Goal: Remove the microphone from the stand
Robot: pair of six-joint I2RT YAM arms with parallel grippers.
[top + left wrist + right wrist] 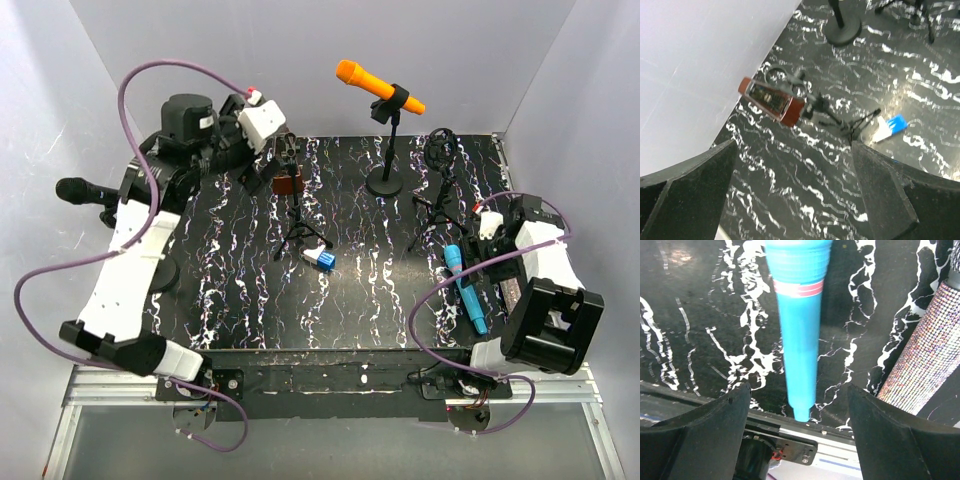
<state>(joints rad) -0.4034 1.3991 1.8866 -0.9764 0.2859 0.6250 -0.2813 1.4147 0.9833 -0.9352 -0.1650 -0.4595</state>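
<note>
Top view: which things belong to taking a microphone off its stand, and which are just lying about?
Job: blue microphone, lying between the right gripper's open jaws; empty tripod stand beside it.
Just about: blue-and-white block; orange microphone, black microphone, both on stands.

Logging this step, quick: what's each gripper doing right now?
Left gripper: open, holding nothing.
Right gripper: open, jaws clear of the blue microphone lying between them.
</note>
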